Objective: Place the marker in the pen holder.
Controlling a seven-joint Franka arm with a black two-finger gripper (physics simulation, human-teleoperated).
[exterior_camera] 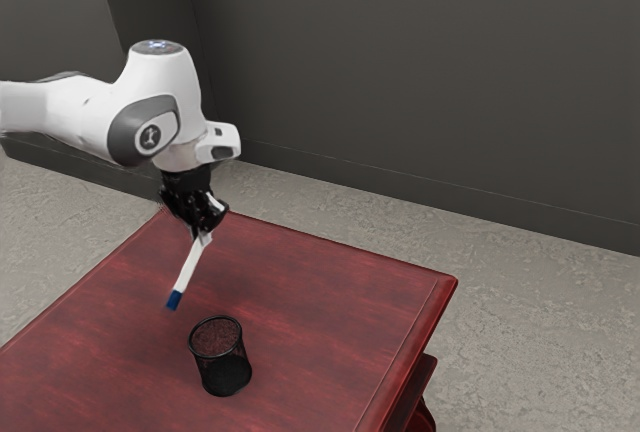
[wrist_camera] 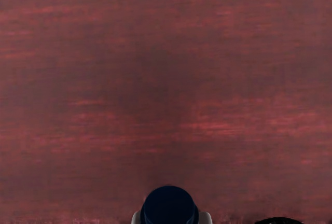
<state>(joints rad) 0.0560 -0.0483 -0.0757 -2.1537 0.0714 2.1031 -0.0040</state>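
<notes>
Marker, tilted, blue end lowest (white barrel above), gripper fingers clamped on it, over the red table, black mesh pen holder near the blue end.

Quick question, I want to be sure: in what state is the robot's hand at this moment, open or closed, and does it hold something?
Hand: closed, holding the marker, blue end pointing down.
</notes>
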